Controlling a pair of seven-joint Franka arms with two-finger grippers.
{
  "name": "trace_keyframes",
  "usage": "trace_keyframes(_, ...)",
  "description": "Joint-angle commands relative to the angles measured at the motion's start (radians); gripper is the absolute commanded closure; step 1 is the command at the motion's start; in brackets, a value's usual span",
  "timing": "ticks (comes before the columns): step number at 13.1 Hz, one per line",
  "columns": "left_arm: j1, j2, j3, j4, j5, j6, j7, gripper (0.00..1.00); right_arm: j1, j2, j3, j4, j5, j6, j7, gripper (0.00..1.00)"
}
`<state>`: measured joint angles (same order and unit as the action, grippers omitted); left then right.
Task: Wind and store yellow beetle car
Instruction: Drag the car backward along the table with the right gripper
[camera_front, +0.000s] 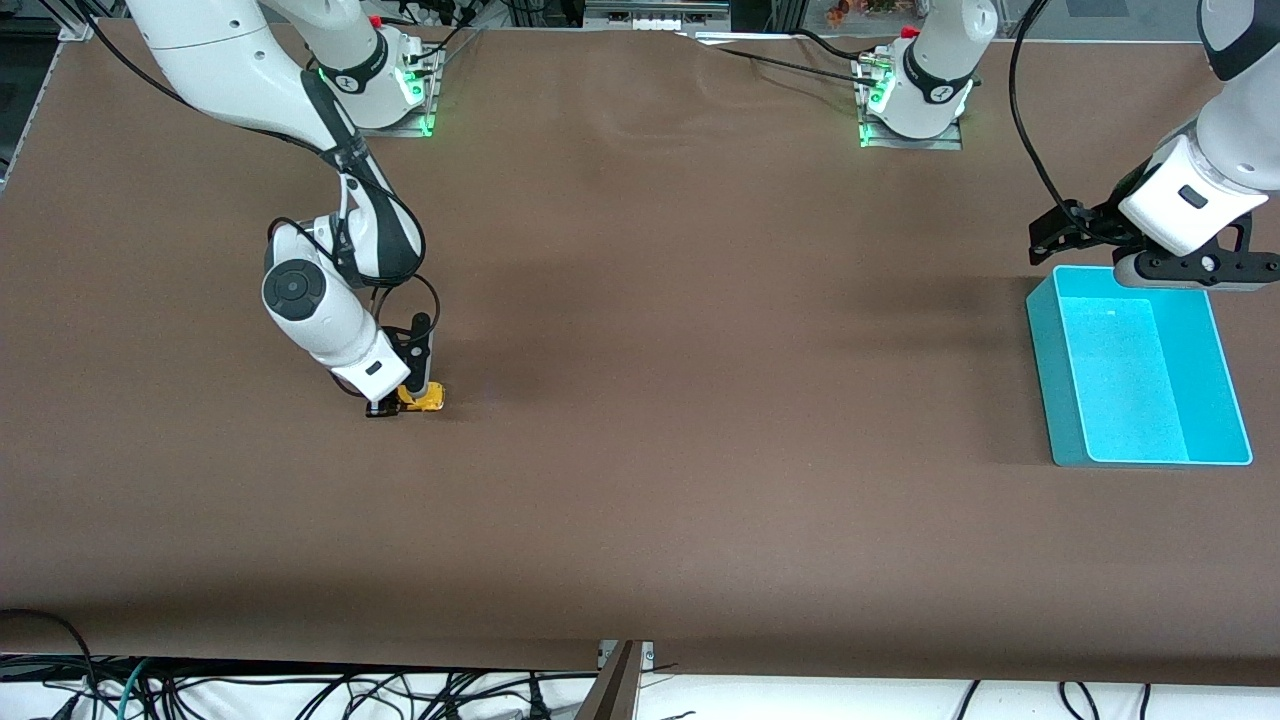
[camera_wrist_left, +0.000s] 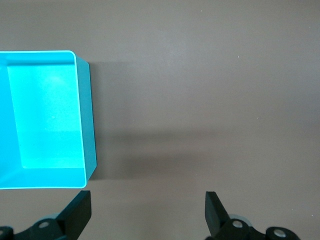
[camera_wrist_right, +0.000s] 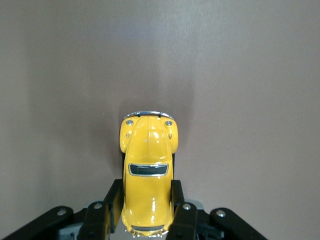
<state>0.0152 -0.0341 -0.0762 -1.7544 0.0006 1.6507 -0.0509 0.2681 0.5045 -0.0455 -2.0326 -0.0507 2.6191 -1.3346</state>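
While the left tool waits open near the teal bin, the right tool clamps the yellow beetle car on the table.

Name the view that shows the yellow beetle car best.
The right wrist view: the yellow beetle car fills the middle, roof up, with the right gripper shut on its sides. The front view shows only a small yellow patch under that gripper on the table. The left wrist view misses it entirely.

From the front I see the yellow beetle car only partly, its rear covered by the right gripper, wheels too small to tell.
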Motion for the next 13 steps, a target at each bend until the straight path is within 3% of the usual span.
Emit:
trace_keyframes(1,-0.001,0.011,0.004,0.030,-0.007,-0.026,0.014,0.00,-0.027,-0.007,0.006,-0.027,0.003,0.012,-0.015,0.59)
trace_keyframes(13,-0.001,0.010,0.006,0.030,-0.007,-0.048,0.013,0.00,-0.153,-0.009,0.006,-0.034,0.003,0.010,-0.182,0.58)
